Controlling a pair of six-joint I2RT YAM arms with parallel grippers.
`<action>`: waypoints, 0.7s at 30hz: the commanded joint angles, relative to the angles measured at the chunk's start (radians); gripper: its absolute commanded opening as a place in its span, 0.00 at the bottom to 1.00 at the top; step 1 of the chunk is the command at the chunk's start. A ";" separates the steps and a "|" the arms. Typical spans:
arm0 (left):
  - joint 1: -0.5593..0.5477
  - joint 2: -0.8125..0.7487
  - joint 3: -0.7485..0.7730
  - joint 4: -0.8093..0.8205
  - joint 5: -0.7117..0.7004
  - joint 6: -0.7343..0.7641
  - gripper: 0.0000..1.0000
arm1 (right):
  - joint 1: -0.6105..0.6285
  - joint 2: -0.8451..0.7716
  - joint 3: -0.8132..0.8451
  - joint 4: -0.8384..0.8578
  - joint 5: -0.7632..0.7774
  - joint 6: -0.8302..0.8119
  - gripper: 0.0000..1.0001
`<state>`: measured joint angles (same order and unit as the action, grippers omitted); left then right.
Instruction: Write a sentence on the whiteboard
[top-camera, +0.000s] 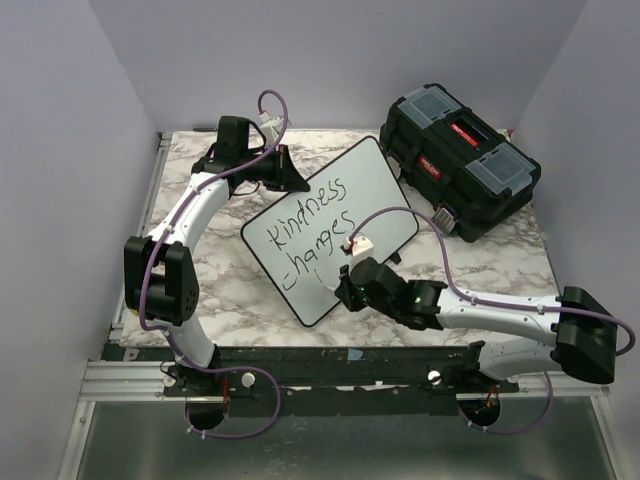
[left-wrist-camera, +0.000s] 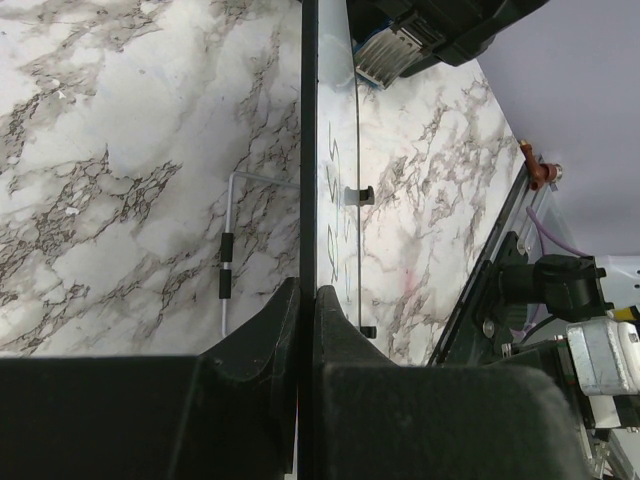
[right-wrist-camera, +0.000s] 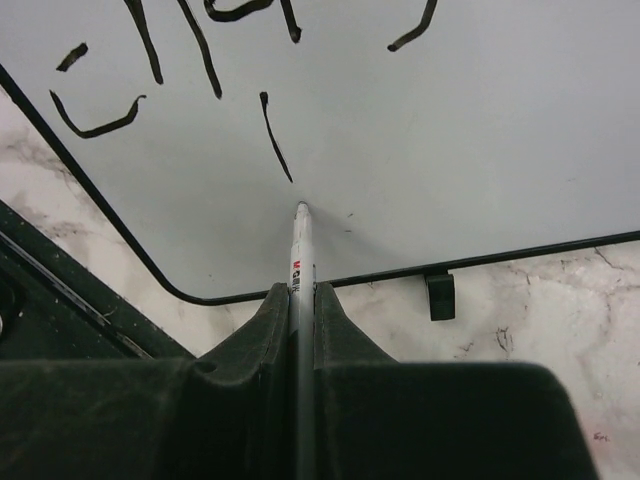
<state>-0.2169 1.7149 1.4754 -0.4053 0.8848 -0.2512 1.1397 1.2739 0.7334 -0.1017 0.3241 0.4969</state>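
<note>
Whiteboard (top-camera: 372, 178) lies slantwise on the worktop (top-camera: 235, 290); sentence (top-camera: 315, 218) shows two lines and one stroke of a third. Left claw (left-wrist-camera: 307, 292) clamps the board's edge. Right claw (right-wrist-camera: 303, 292) grips the marker (right-wrist-camera: 300, 245), tip at the board. Advise light, even pressure and a steady board.

On the marble table (top-camera: 240, 290) the whiteboard (top-camera: 378, 188) sits slanted at the centre, with the sentence (top-camera: 315, 225) "Kindness changes" on it, the left gripper (top-camera: 290, 180) at its edge toward eleven o'clock, the right gripper (top-camera: 345, 285) over its lower part toward five o'clock, and a black toolbox (top-camera: 460, 165) toward two o'clock.
</note>
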 joint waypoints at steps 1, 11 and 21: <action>-0.001 0.006 0.012 0.043 0.018 0.047 0.00 | 0.014 -0.034 -0.019 -0.031 0.007 0.033 0.01; -0.001 0.000 0.009 0.045 0.019 0.047 0.00 | 0.013 0.010 0.045 -0.055 0.110 0.018 0.01; -0.001 0.001 0.011 0.045 0.019 0.047 0.00 | 0.013 -0.005 0.073 -0.041 0.144 0.002 0.01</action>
<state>-0.2169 1.7153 1.4754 -0.4046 0.8860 -0.2512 1.1458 1.2881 0.7837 -0.1509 0.4198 0.5133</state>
